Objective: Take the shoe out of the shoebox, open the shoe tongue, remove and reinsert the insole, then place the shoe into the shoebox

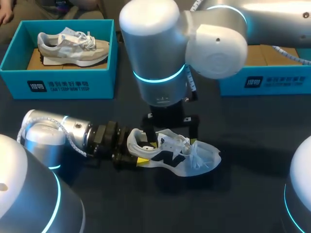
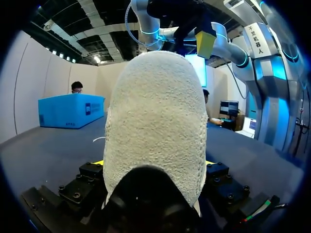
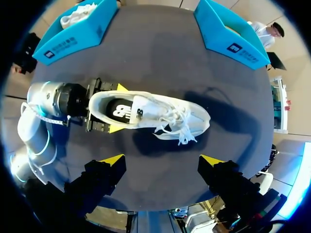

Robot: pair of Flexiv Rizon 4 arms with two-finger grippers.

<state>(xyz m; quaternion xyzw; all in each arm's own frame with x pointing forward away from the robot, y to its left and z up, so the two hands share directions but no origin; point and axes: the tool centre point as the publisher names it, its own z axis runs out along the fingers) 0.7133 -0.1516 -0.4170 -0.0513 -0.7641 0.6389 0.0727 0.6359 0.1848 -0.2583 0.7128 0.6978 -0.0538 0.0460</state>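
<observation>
As right end effector point(image 3: 162, 162) hovers, shoe point(image 3: 150, 116) lies beneath.

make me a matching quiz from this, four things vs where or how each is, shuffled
1 white shoe
2 grey shoe
3 left claw
4 right claw

A inside the blue shoebox
B open, above the white shoe
C lying on the table
D shut on the white shoe's heel

Pairs: 1-C, 2-A, 3-D, 4-B
</observation>
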